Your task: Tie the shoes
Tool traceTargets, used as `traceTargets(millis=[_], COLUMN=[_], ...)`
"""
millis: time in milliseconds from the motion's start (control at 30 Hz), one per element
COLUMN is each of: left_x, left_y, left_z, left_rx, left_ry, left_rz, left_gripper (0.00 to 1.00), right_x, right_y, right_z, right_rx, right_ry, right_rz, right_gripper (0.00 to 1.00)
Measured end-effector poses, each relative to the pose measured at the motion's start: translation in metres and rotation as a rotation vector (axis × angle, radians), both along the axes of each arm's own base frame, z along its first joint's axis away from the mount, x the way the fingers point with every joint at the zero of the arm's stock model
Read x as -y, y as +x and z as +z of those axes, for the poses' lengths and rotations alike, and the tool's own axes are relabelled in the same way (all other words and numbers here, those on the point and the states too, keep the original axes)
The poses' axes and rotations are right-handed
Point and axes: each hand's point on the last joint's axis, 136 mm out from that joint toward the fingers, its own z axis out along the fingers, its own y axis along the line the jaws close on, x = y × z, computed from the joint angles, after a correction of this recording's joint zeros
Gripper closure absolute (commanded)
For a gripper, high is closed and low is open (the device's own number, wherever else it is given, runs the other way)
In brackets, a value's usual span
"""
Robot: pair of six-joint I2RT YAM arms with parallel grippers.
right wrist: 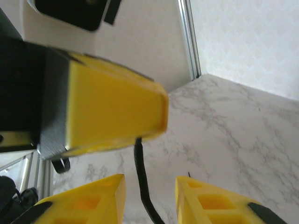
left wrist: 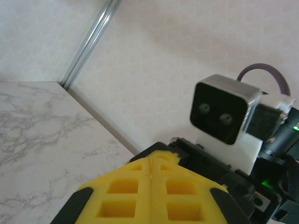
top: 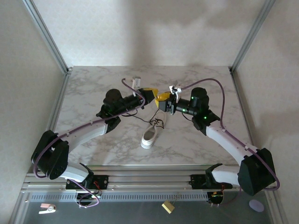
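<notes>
Right wrist view: thin black lace — limp, light, likely slippery — hangs inside the spread right tool; pressed-together left tool seemingly pinches it. Pinch it high above the small white low-top sneaker.

Sneaker on table; left gripper beside right gripper, behind it.

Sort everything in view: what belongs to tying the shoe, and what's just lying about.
Job: sneaker; lace; left hand, pinching the lace; right hand, open around it.
Lying about: padlock; clip; disc.
</notes>
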Motion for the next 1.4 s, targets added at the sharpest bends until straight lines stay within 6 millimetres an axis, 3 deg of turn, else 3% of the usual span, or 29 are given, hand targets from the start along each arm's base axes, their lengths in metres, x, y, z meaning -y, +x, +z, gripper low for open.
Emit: traceTargets(millis=[367,600,967,1200,1300,1367,1400], left_x=[0.0,-0.001,-0.002,-0.004,-0.003,-0.006,-0.009], left_y=[0.0,0.0,0.001,0.005,0.006,0.009,0.01], left_z=[-0.001,0.0,-0.005,-0.007,-0.012,-0.015,-0.015], left_rx=[-0.014,-0.011,-0.019,-0.03,-0.046,-0.056,-0.059], left_ry=[-0.005,-0.009,-0.005,-0.001,0.014,0.029,0.034], left_rz=[0.002,0.001,0.01,0.035,0.047,0.076,0.095], left_gripper=[1.0,1.0,1.0,0.99,0.6,0.2,0.11], right_x=[-0.004,-0.007,-0.008,-0.007,-0.005,-0.001,0.001], right_y=[-0.002,-0.002,0.001,0.002,0.006,0.012,0.015], right_z=[0.009,0.003,-0.001,-0.004,-0.01,-0.015,-0.016], right_rx=[0.023,0.011,0.0,-0.001,-0.012,-0.016,-0.015], right_ry=[0.027,0.02,0.014,0.001,-0.043,-0.089,-0.107], right_rz=[0.01,0.016,0.012,0.005,-0.025,-0.064,-0.082], right_gripper=[0.78,0.79,1.0,1.0,1.0,1.0,1.0])
